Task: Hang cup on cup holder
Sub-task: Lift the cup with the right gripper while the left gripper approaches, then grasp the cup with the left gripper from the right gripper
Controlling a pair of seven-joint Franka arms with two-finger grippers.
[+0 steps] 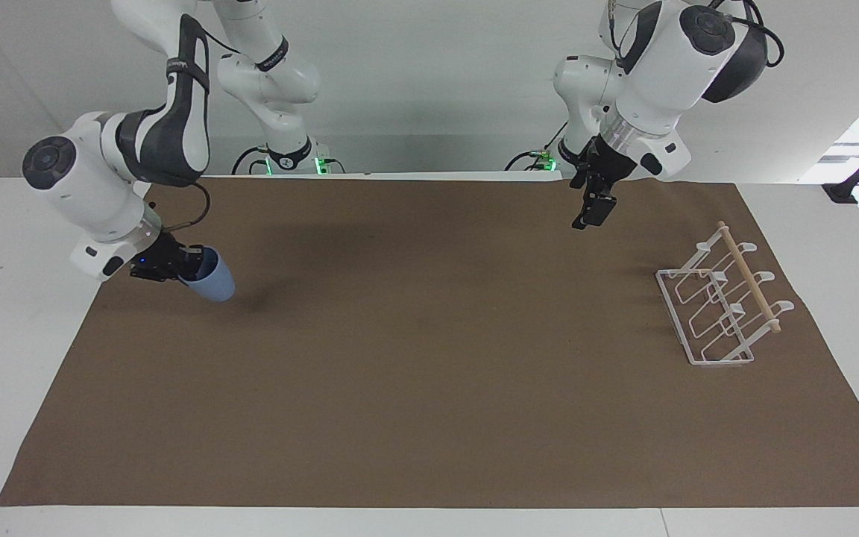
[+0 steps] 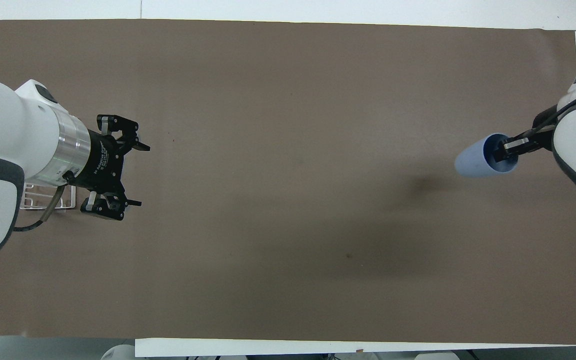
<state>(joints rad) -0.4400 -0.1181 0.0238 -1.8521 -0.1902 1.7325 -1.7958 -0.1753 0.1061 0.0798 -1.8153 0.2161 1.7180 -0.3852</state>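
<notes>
The light-blue cup (image 1: 215, 283) hangs tilted in the air over the brown mat at the right arm's end of the table. It also shows in the overhead view (image 2: 474, 162). My right gripper (image 1: 189, 265) is shut on the cup's rim, one finger inside the mouth; in the overhead view (image 2: 510, 147) too. The white wire cup holder (image 1: 720, 306) with its wooden dowel stands on the mat at the left arm's end. In the overhead view only a corner of the cup holder (image 2: 43, 199) shows under the left arm. My left gripper (image 1: 592, 210) (image 2: 140, 175) is open and empty in the air, apart from the cup holder.
The brown mat (image 1: 429, 388) covers most of the white table. The cup's shadow (image 1: 258, 302) lies on the mat beside the cup.
</notes>
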